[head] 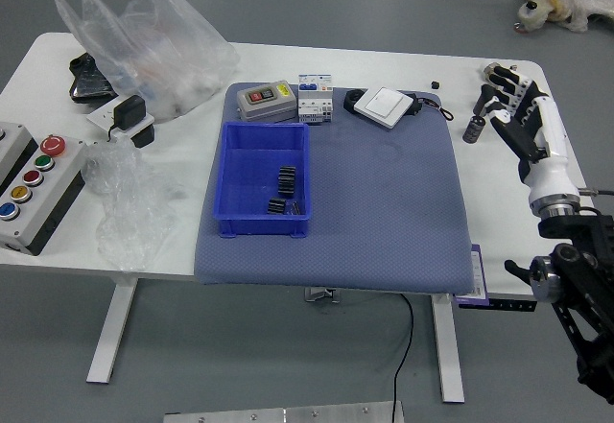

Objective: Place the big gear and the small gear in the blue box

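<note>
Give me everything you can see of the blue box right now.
The blue box is an open-topped rectangular bin, apparently plastic, longer front to back than wide, with low walls. It sits upright on the left part of the blue-grey mat. In its right half lie a larger dark ribbed piece and, nearer the front, smaller dark pieces; their exact shapes are too small to tell. The right hand is off to the right, not touching it.

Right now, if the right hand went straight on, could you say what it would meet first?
The right hand might meet the things at the right, or it may pass above them and off the table's right edge; depth is unclear.
</note>
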